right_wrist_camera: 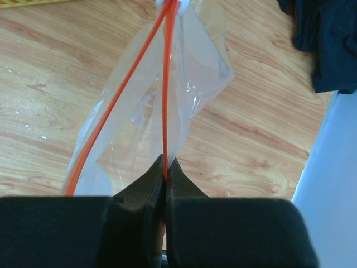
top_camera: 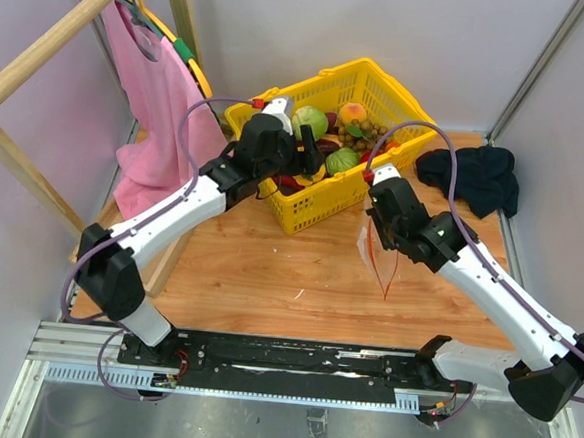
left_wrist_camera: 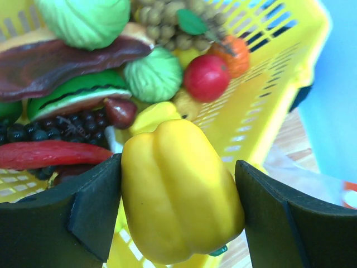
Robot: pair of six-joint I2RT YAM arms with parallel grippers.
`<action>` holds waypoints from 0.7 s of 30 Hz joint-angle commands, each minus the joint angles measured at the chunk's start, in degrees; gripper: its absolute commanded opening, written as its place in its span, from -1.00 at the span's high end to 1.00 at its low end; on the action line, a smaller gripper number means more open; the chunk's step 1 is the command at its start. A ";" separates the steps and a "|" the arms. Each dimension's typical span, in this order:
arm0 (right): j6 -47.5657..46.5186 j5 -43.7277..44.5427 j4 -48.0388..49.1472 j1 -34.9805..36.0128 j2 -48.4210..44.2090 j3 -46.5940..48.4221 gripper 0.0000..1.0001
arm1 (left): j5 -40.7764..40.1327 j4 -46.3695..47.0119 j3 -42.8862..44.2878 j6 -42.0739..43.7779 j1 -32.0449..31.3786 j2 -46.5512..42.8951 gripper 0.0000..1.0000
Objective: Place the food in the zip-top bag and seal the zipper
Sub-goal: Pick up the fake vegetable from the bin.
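Pale-walled enclosure with a light wooden tabletop [top_camera: 269, 268] and metal rails at the near edge. Left gripper [left_wrist_camera: 179, 215]: dark fingers [left_wrist_camera: 92, 209] spread wide, pressed against both flanks of the yellow bell pepper [left_wrist_camera: 178, 184], stem end down. Pepper carried off the pile, over the front wall of the yellow lattice basket [left_wrist_camera: 262, 111]. In the basket behind it: green cabbage [left_wrist_camera: 153, 75], round red fruit [left_wrist_camera: 206, 77], red chili [left_wrist_camera: 50, 153], dark grapes [left_wrist_camera: 61, 125] and other toy pieces. Right gripper [right_wrist_camera: 166, 184]: jaws pressed together, pinching one track of the zipper [right_wrist_camera: 166, 84], the red-orange strip running straight away from the fingertips. Second track bowed off to the left, mouth of the zip-top bag [right_wrist_camera: 195, 84] parted. Bag lifted, hanging crinkled above the wood, to the right of the basket's near corner in the top view [top_camera: 381, 260]. Farther out: dark cloth [top_camera: 475, 177] bunched at the table's right rear, beside the basket. Pink garment [top_camera: 155, 99] on a hanger from a wooden rack [top_camera: 43, 46] at left rear.
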 commanded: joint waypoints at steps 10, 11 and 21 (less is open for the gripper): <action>2.09 -5.65 2.24 0.52 3.48 3.51 0.99 | 4.18 20.31 -12.98 4.10 -5.31 -15.04 0.15; 2.10 -6.18 2.41 0.46 3.65 3.72 0.99 | 4.39 21.16 -14.12 4.22 -5.83 -15.91 0.15; 2.86 -11.25 5.17 0.38 6.28 4.58 0.99 | 3.93 29.88 -25.37 3.51 -11.19 -23.88 0.20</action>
